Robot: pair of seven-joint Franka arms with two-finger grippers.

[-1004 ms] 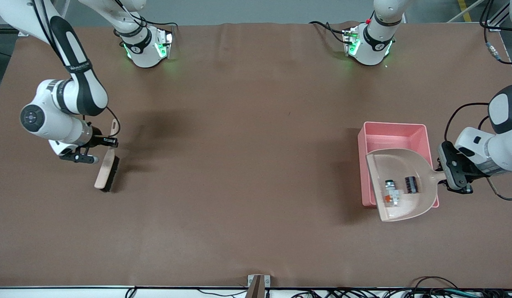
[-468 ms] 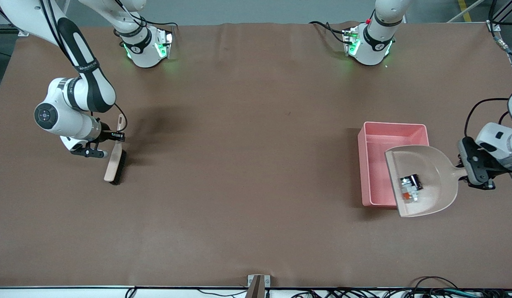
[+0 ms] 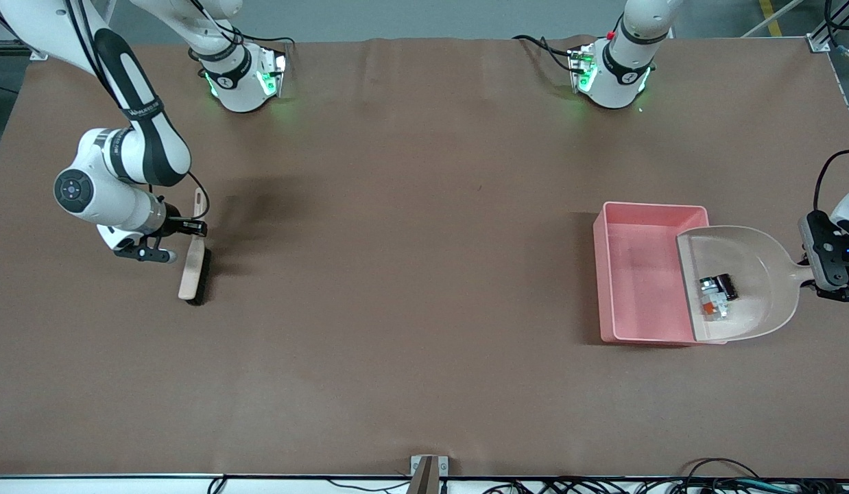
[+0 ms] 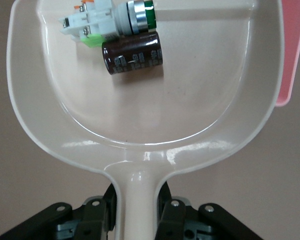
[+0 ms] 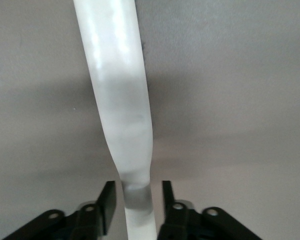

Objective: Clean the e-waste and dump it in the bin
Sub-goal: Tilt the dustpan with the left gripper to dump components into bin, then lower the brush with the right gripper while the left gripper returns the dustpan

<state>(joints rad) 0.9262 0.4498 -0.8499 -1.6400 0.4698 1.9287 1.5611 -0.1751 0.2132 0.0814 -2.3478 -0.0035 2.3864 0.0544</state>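
Observation:
My left gripper [image 3: 812, 273] is shut on the handle of the beige dustpan [image 3: 747, 288], which it holds over the pink bin's [image 3: 637, 274] edge at the left arm's end. Two e-waste parts lie in the pan near its mouth: a white-grey block with green marks [image 3: 711, 305] and a dark cylinder [image 3: 727, 285]. The left wrist view shows my left gripper [image 4: 138, 210], the pan [image 4: 155, 120], the block [image 4: 90, 25], the cylinder [image 4: 132, 53] and a bin corner [image 4: 292, 45]. My right gripper [image 3: 191, 227] is open astride the brush handle [image 5: 122, 100], with gaps on both sides.
The brush [image 3: 193, 273] lies on the brown table at the right arm's end, bristles toward the table's middle. Both arm bases [image 3: 243, 79] stand at the table's edge farthest from the front camera. Cables run along the near edge.
My left gripper has carried the dustpan toward the left arm's end of the bin, and the two parts have slid together toward its mouth. The right arm shifted the brush slightly, then opened its gripper.

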